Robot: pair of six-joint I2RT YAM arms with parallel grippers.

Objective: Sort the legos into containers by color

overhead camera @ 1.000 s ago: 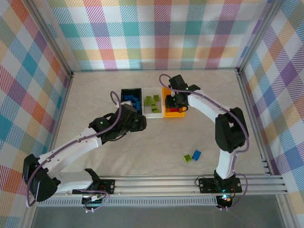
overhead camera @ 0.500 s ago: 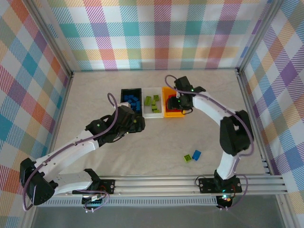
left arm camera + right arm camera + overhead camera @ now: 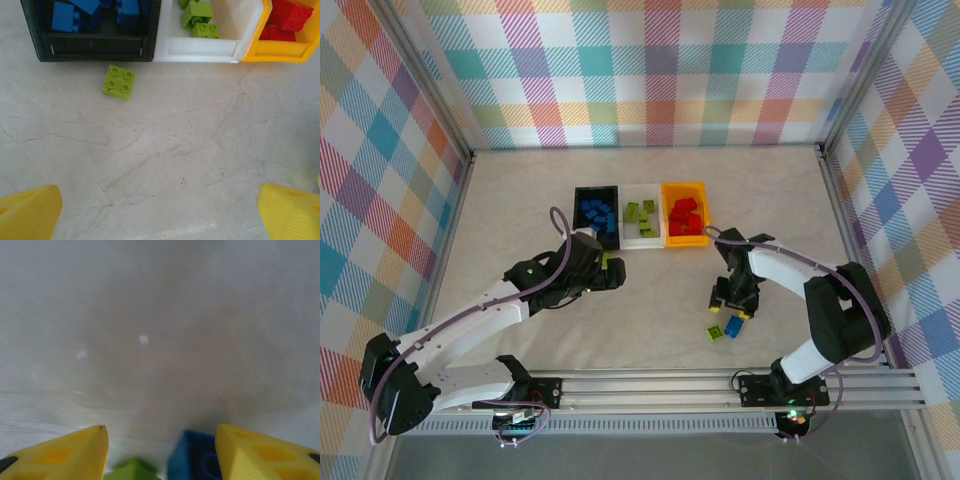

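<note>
Blue lego (image 3: 192,458) btwn parted fingers of R gripper (image 3: 160,429); L gripper (image 3: 157,202) wide, green lego (image 3: 120,82) ahead

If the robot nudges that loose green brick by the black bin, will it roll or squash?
Probably neither: the green brick looks like hard, boxy plastic lying flat, studs up, so it should slide on the smooth table. Being small, it's likely light.

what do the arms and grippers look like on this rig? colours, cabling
The left arm and right arm both have white links with bulky black joints. Each is trailed by a lilac cable and sits on black bases bolted to an aluminium rail. The left fingers and right fingers are yellow wedges; the right ones show shallow recesses.
</note>
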